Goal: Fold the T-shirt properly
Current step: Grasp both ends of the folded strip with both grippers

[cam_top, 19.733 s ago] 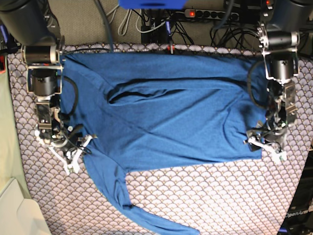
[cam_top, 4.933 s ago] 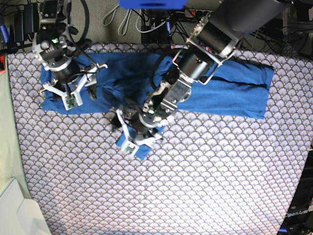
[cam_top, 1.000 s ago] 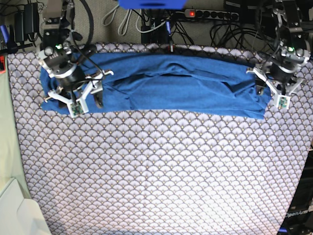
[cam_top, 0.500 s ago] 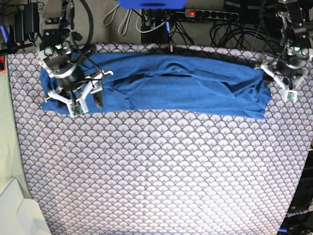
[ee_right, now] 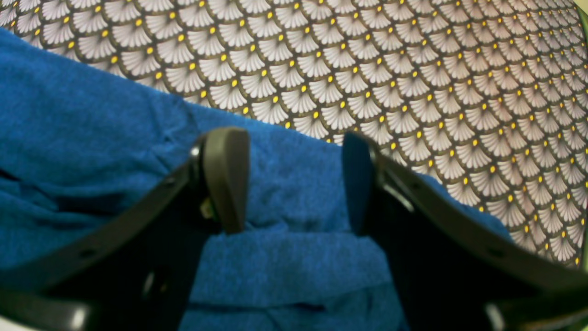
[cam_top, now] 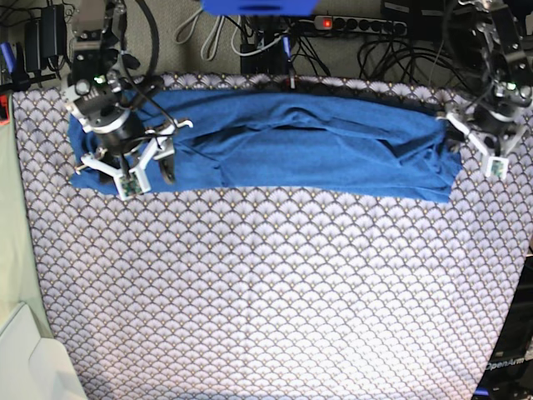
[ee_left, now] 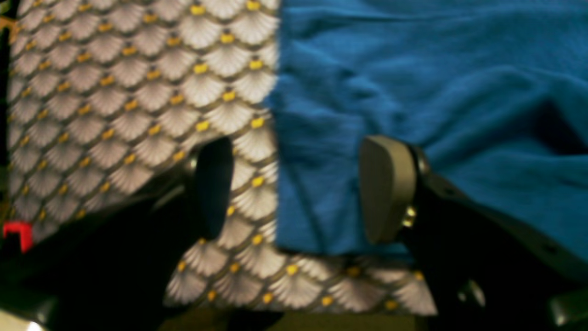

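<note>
Whereas the plain medium-blue long-sleeved knit T-shirt (cam_top: 275, 154) lay spread flat across the desk with one sleeve trailing toward the near edge some twenty seconds back, it now lies folded into a long band along the far edge of the scallop-patterned cloth (cam_top: 275, 292). Since a second ago the band looks unchanged, and the left gripper (cam_top: 487, 150) has shifted slightly outward at the shirt's end on the base view's right.

From the left wrist view, which is blurred, the left gripper (ee_left: 298, 188) has its jaws spread astride the shirt's folded edge, one pad over fabric, the other over patterned cloth; it seems to grip nothing. The right gripper (ee_right: 294, 179) also has its jaws spread, hovering over blue fabric at the other end, pinching nothing.

Black arm parts hide the shirt below both wrist cameras. Cables and a power strip (cam_top: 358, 23) crowd beyond the far edge. All the patterned cloth nearer the viewer lies free of objects.
</note>
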